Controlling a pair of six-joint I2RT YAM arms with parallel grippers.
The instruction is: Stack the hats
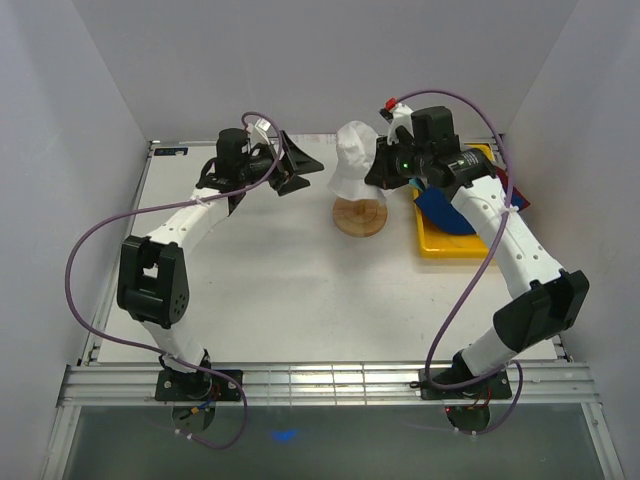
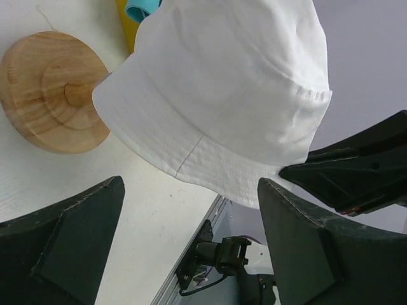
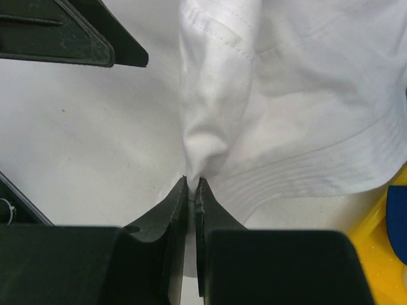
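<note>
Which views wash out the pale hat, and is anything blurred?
Top view: the pale hat almost blends into the white wall, little contrast. Left wrist: hat sharp, seams readable, no glare. Right wrist: folds and stitching clear; the right pincer pinching it is dark, little detail.

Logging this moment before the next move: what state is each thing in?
Pale hat: lifted, hanging from a pinched fold over the stand, not seated on it.
Right fingers: shut on the pale hat.
Left fingers: open, empty.
Stand: upright, bare.
Blue hat: lying on the tray.
Tray: flat on the table.
</note>
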